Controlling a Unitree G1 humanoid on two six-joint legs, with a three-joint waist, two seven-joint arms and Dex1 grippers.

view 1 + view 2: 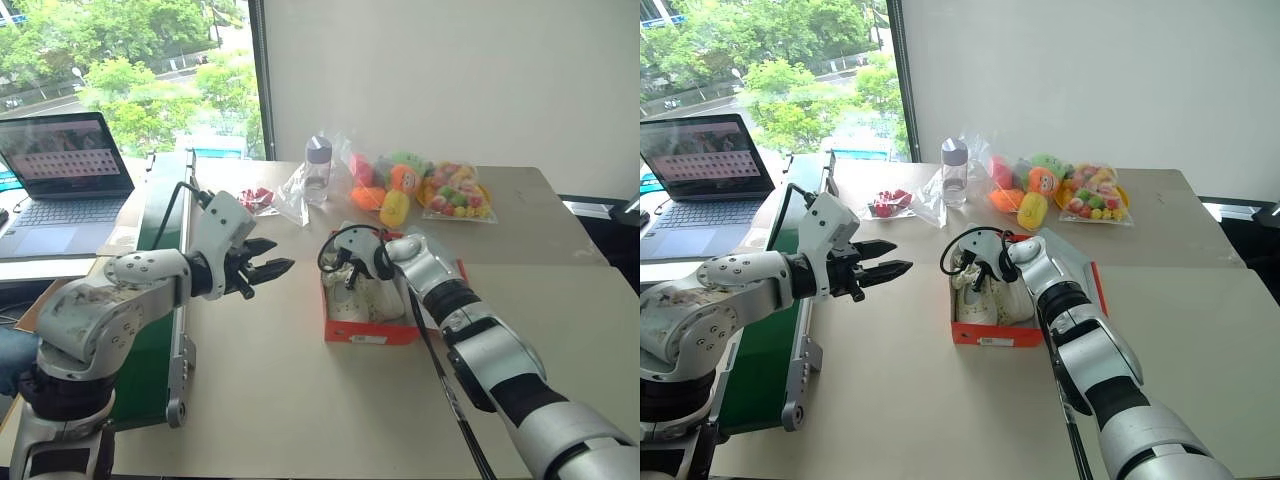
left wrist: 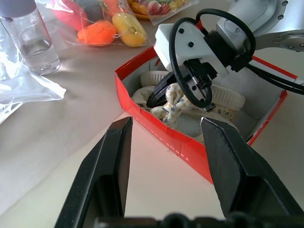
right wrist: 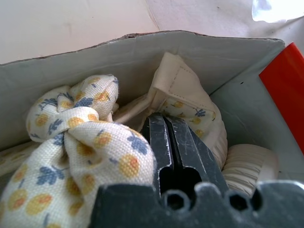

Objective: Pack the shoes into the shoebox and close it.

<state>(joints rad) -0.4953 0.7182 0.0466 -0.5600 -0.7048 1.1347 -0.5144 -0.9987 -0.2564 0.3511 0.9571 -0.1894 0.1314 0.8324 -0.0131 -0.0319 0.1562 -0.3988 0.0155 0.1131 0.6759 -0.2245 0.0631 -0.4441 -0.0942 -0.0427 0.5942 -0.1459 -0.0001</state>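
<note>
The right gripper [image 2: 159,96] has its jaws pressed together with nothing between them, its tips reaching down into the shoebox [image 1: 371,328] among the shoes [image 1: 365,296], right beside a floral fabric bow [image 3: 78,142] that sits on one of the shoes. In the right wrist view the closed fingers [image 3: 178,142] lie against the cream heel tab and lining of a shoe, with the white inner wall of the box behind. Both shoes lie inside the box, side by side, and the box stands open on the pale surface [image 1: 300,400] in front of the robot, its red lid [image 1: 1098,285] folded back on the robot's right side. The left gripper [image 1: 268,269] hovers in the air to the left of the box and apart from it, its jaws parted and holding nothing, pointed toward the middle of the box's left side. Farther back on the surface stand a clear bottle [image 1: 317,170] with a grey cap, a crumpled clear plastic bag [image 1: 292,195] just beside it, a small red packet [image 1: 890,202] in clear wrap, and bagged colourful plush toys [image 1: 415,190] to the right of the bottle. At the left edge runs a green conveyor belt [image 1: 760,375], and beyond it an open laptop [image 1: 60,180] sits near the window.
</note>
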